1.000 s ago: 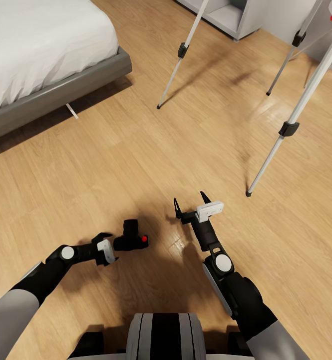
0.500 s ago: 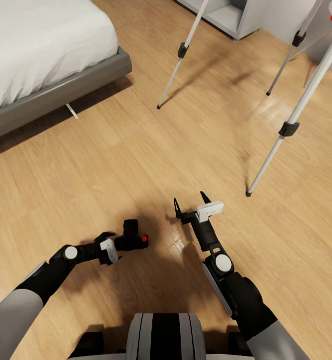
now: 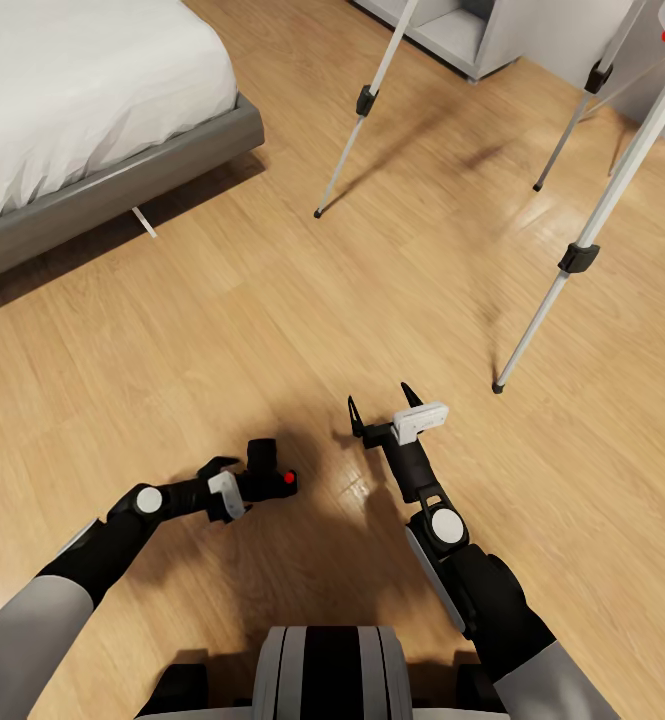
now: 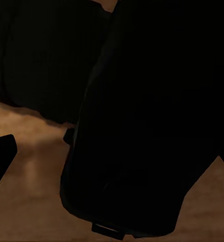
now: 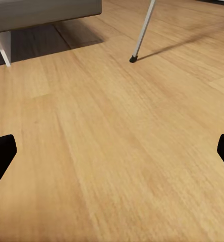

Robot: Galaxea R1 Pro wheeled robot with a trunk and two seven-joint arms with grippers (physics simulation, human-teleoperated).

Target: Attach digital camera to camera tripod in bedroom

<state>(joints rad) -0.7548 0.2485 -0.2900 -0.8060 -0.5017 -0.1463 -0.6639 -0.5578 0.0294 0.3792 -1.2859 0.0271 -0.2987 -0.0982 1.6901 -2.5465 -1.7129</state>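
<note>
From the head, the small black boxy digital camera (image 3: 265,475) with its red button lies on the light wood floor (image 3: 272,320), well apart from the thin silver-white camera tripod (image 3: 582,240). The left gripper (image 3: 234,482) touches it (grip unclear). The right gripper (image 3: 380,403), clear of the camera, is spread wide.

Left wrist: the dark camera (image 4: 142,126) looms close.

Right wrist: one tripod foot (image 5: 133,59) stands beyond the open fingertips (image 5: 0,154).

digital camera (image 3: 265,476): black, red button, on floor | camera tripod (image 3: 582,235): standing, legs spread
</note>
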